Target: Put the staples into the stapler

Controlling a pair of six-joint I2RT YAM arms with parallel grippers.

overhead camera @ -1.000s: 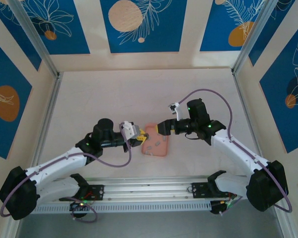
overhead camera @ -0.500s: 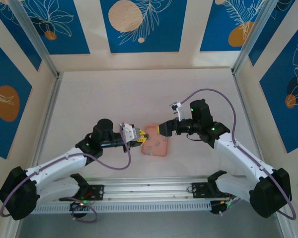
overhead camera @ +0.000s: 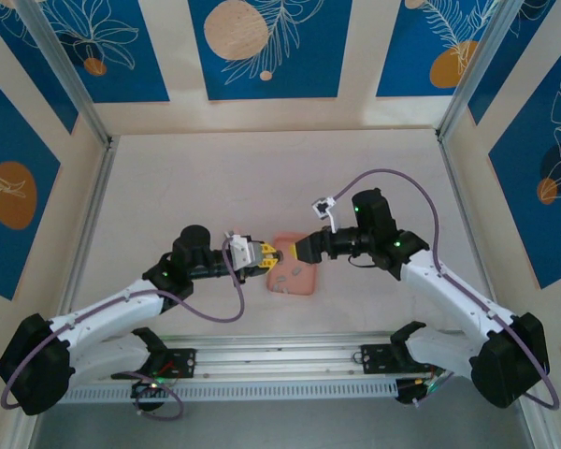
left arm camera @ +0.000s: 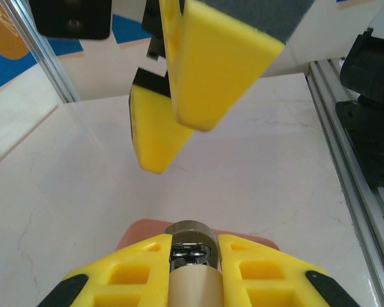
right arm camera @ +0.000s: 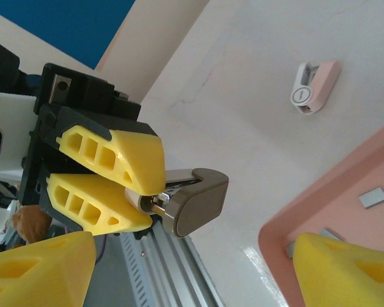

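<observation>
The staples (right arm camera: pixel 373 197) lie loose as small grey strips on the floor of the salmon-pink tray (right arm camera: pixel 336 192), which sits on the pale worktop (overhead camera: pixel 262 178) between the two arms. The stapler (right arm camera: pixel 195 201), a taupe body with bright metal showing inside it, is held up off the worktop just beside the tray's left edge, its rounded end turned toward the tray. The left claw (right arm camera: pixel 153 195) is pinching the stapler by its rear, with both yellow fingers pressed against its sides. In the left wrist view the pink of the tray shows just beyond the stapler's tip. Facing it from the other side, the right claw (overhead camera: pixel 301 251) hangs over the tray with its fingers spread wide and nothing between them. It is near the stapler's end but not touching it. Farther out on the worktop, well apart from the tray, lies a small whitish-pink oblong object (right arm camera: pixel 315 86)
</observation>
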